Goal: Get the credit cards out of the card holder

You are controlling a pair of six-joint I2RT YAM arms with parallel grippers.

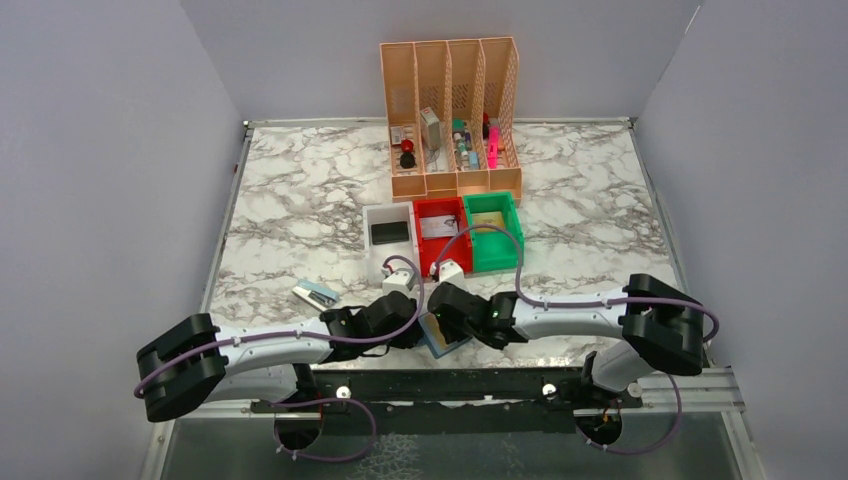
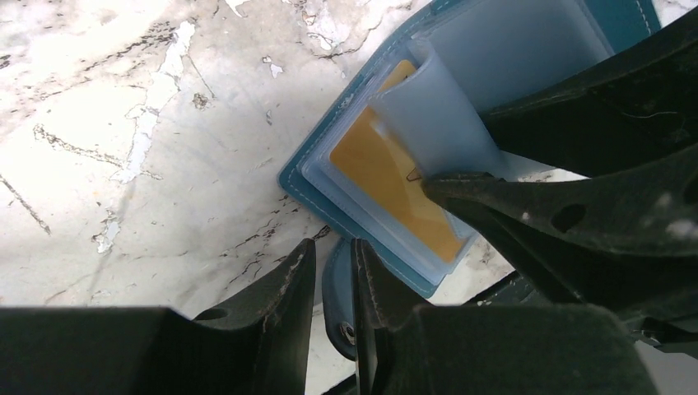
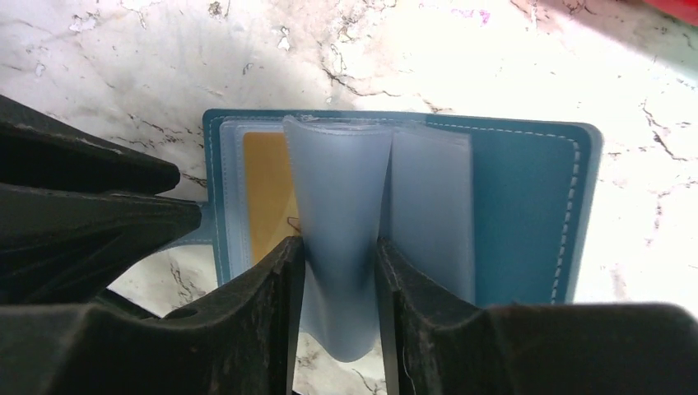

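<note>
Card holder [image 1: 445, 335] lying open at the worktop's [image 1: 300, 200] near edge, middle.
Left fingers [image 2: 280, 304] pinch its snap tab [image 2: 336, 292]; right fingers [image 3: 255, 313] pinch a clear pocket sleeve [image 3: 342, 206] standing up beside the gold card [image 3: 267, 197], which sits pocketed.

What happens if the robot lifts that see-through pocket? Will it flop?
Probably floppy: the pocket curls into a loop where the right jaws pinch it. It looks thin and light, so it may sag or slip free. It joins the wallet, so a hard pull would likely tug that along.
</note>
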